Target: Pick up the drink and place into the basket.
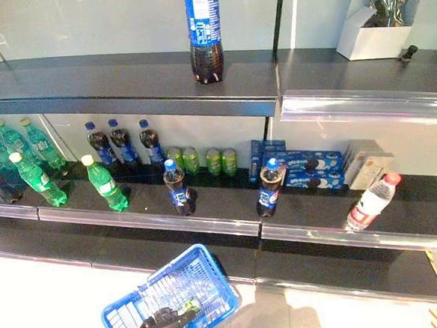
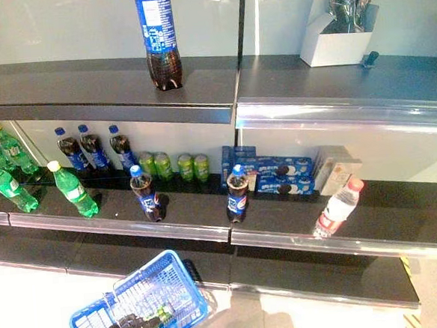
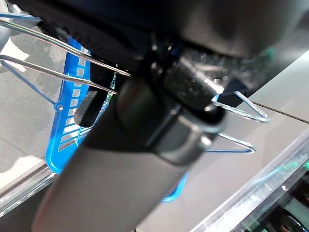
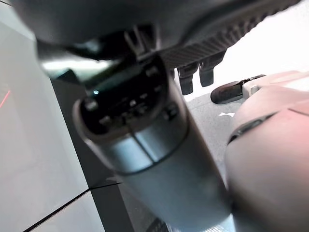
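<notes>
A blue plastic basket (image 1: 207, 265) hangs low in front of the shelves, with my left hand (image 1: 158, 326) shut on its wire handles (image 3: 72, 77). The basket's blue wall (image 3: 67, 125) shows past the thumb in the left wrist view. Two small cola bottles (image 1: 177, 187) (image 1: 269, 187) stand near the front of the middle shelf. A large cola bottle (image 1: 203, 33) stands on the top shelf. My right hand (image 4: 145, 140) appears only in its own wrist view, fingers (image 4: 193, 79) relaxed and holding nothing.
Green bottles (image 1: 106, 184) and more cola bottles (image 1: 124, 144) fill the middle shelf's left side. Green cans (image 1: 203, 161), blue biscuit boxes (image 1: 309, 167) and a leaning water bottle (image 1: 371, 203) sit further right. A white box (image 1: 374, 25) stands on the top shelf.
</notes>
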